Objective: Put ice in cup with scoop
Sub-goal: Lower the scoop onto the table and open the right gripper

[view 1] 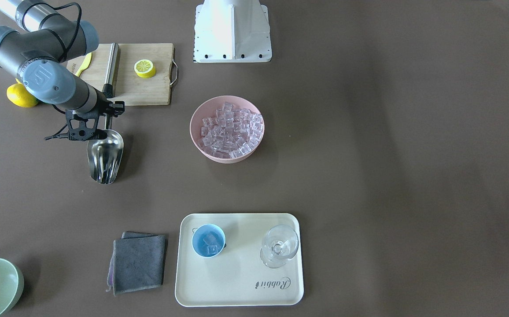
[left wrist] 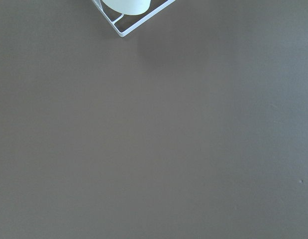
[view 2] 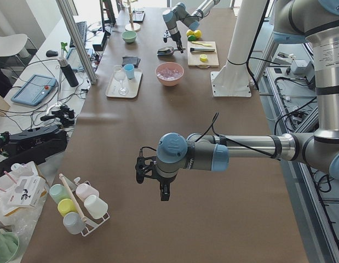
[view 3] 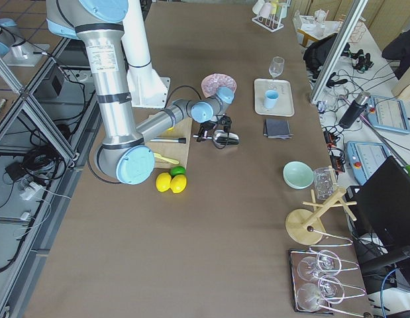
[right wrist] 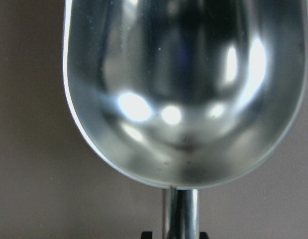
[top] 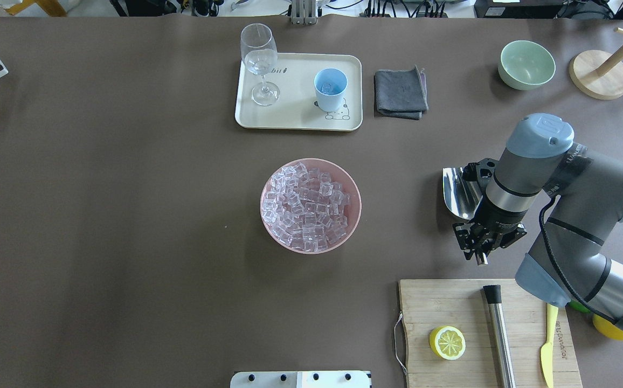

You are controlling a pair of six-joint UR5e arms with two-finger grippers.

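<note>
Near the right end of the counter (top: 128, 226), the right hand (top: 481, 242) is opening around the handle of the empty scoop (top: 459, 194). It should dip level into the ice (top: 309, 207) mid-counter, then tip slowly over the cup (top: 330, 89) at the far edge. Whether the left hand (view 2: 164, 193) is open cannot be told.

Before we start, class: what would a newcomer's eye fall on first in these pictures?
The pink round bowl heaped with clear ice cubes sits mid-table. At the robot's right, the right gripper is opening around the thin handle of a shiny steel scoop, its trough empty. On the far cream tray, a small light-blue cup holds a few cubes.
</note>
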